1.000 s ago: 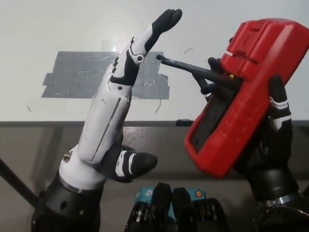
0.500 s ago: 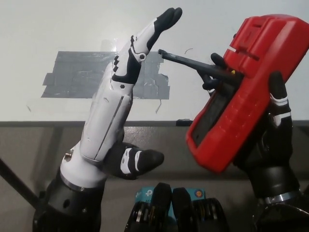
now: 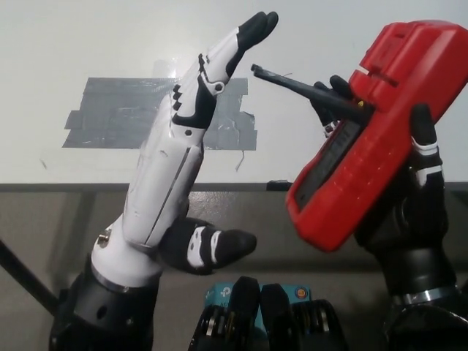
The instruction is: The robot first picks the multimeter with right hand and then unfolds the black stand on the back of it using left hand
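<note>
White table (image 3: 88, 36) filled the upper part of the view, with a patch of grey tape (image 3: 124, 113) stuck near its front edge. At about 3 o'clock, the black right hand (image 3: 409, 212) was closed around the red multimeter (image 3: 373, 131), holding it tilted above the table's edge. Its black stand (image 3: 303, 86) stuck out from the back toward 10 o'clock. The white left hand (image 3: 183, 153) stood raised at centre-left, fingers (image 3: 248, 33) extended and spread, holding nothing, with fingertips just beside the stand's free end.
</note>
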Action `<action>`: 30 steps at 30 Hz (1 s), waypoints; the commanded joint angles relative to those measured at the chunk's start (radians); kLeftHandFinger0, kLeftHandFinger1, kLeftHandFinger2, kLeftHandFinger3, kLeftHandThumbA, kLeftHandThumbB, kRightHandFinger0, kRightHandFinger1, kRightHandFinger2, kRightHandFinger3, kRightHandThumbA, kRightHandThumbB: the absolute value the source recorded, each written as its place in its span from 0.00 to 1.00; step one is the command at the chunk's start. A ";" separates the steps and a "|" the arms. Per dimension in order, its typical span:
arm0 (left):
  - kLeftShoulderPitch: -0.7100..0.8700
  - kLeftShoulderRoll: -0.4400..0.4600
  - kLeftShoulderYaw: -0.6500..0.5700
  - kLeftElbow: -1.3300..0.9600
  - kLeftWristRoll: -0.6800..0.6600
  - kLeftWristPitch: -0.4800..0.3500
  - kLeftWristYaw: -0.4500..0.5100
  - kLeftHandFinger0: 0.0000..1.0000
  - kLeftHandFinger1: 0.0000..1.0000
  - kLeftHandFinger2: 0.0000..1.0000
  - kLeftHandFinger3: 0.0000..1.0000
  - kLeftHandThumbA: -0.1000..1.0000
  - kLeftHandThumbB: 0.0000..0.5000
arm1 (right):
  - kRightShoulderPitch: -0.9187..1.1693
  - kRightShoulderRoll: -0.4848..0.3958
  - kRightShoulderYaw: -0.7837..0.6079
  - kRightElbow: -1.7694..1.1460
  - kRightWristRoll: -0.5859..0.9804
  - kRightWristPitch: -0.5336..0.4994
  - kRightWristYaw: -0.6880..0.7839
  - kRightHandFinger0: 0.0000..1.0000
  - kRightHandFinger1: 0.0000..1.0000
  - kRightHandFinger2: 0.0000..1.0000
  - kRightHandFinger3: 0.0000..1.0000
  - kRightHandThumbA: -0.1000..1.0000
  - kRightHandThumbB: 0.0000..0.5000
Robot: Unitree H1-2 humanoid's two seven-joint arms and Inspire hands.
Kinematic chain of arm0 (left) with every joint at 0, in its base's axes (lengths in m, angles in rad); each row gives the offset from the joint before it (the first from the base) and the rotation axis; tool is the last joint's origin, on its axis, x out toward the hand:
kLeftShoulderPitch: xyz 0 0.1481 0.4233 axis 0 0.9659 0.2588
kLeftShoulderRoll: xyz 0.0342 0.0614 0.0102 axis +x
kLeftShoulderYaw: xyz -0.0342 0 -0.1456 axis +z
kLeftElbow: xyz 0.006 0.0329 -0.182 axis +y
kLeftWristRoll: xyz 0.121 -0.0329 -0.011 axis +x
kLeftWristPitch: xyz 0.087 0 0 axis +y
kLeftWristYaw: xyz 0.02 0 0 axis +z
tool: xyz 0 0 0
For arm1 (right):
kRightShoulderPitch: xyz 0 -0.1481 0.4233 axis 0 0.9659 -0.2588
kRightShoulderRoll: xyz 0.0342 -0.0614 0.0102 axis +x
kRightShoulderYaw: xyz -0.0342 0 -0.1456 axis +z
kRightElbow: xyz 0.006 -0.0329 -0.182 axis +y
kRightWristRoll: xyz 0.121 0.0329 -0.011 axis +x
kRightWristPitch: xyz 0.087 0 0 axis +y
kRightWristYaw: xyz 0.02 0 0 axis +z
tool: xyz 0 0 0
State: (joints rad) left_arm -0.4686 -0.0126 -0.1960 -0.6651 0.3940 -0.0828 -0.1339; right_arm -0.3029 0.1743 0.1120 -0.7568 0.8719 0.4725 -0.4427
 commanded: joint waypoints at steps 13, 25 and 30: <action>0.042 0.024 -0.004 -0.077 0.025 0.038 -0.049 1.00 1.00 1.00 1.00 1.00 0.60 | -0.023 -0.059 -0.010 0.157 0.378 -0.030 0.327 1.00 0.58 0.00 0.06 0.00 0.45; 0.040 0.031 0.003 -0.033 0.053 0.017 -0.036 1.00 1.00 1.00 1.00 1.00 0.61 | -0.009 -0.072 -0.006 0.107 0.407 -0.042 0.330 1.00 0.57 0.00 0.00 0.00 0.42; 0.051 0.033 0.008 -0.022 0.061 0.009 -0.027 1.00 1.00 1.00 1.00 1.00 0.66 | -0.002 -0.070 -0.009 0.102 0.413 -0.053 0.346 1.00 0.57 0.00 0.00 0.00 0.39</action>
State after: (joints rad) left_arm -0.4109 0.0171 -0.1935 -0.6900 0.4376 -0.0673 -0.1555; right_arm -0.2850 0.0923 0.0980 -0.6133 1.2234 0.4692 -0.1785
